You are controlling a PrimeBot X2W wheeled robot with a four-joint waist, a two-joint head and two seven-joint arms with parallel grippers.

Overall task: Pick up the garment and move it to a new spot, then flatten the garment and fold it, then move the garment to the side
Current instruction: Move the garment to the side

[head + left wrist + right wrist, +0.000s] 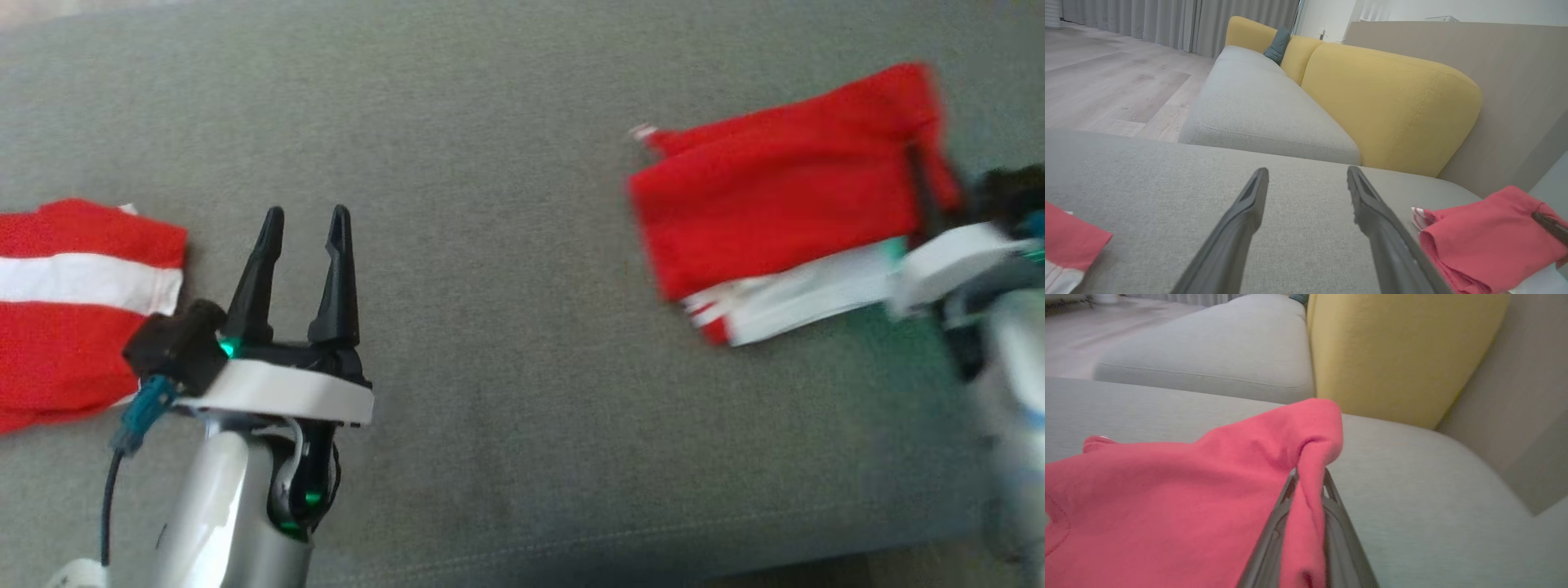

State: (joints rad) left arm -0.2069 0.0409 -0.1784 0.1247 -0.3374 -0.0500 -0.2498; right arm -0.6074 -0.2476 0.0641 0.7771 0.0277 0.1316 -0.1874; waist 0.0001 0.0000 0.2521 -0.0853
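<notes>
One garment [775, 204], pinched in right gripper [1309, 476]

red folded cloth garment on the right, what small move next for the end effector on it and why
Probably drag it to the right: the right end effector is shut on an edge of the red folded cloth garment, the rest lies on the grey fabric cushion, and the left end effector hangs open.

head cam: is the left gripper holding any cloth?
No, the left gripper is open, its fingers apart over the bare grey cushion with nothing between them.
</notes>
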